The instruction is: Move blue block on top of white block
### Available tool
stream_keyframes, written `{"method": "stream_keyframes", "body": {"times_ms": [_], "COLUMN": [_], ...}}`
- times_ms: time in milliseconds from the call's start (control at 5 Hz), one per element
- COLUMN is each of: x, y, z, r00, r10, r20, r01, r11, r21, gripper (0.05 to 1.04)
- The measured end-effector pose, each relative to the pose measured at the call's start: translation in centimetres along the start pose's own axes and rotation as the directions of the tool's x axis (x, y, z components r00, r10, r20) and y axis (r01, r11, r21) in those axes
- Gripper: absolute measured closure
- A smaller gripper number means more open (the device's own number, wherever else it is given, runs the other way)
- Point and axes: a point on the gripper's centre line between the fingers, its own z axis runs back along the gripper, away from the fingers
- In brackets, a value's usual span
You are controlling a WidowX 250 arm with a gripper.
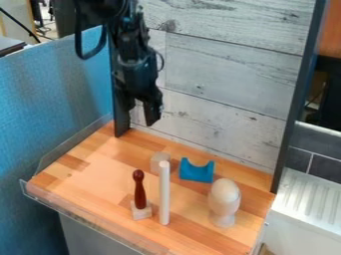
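Note:
The gripper (141, 117) hangs over the back left of the wooden table, in front of the plank wall. Its fingers are apart, with a strip of pale wall visible between them. It is higher than the blocks and to their left. The blue block (196, 173), with a curved notch in its top, stands right of the middle of the table. Left of it is a pale, whitish block (158, 160), partly hidden by a white rod. Bare wood separates the blue block from the pale one. Which pale piece is the white block, I cannot tell for certain.
The white rod (164, 196) stands upright in front of the pale block. Left of it, a dark red pin (139, 191) stands at a small pale block (141, 211). A wooden egg-shaped piece (224, 201) is at the right. A clear rim (93, 220) edges the table (86, 174).

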Motion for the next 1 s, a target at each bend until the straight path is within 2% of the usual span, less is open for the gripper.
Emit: {"method": "stream_keyframes", "body": {"times_ms": [200,400,600,1000], "x": [-0.1,1.8,2.9,1.8], "y": [-0.8,-1.8,-2.4,-4.1], "z": [-1.9,-2.6,-3.5,-7.1], "r00": [0.981,0.910,0.844,0.756], "r10": [-0.192,-0.413,-0.536,-0.651], "r20": [-0.034,-0.019,-0.012,0.064], "r01": [0.188,0.405,0.522,0.653], "r11": [0.979,0.900,0.827,0.746], "r21": [-0.082,-0.163,-0.208,-0.129], "gripper": [0.083,0.083,0.083,0.083]}}
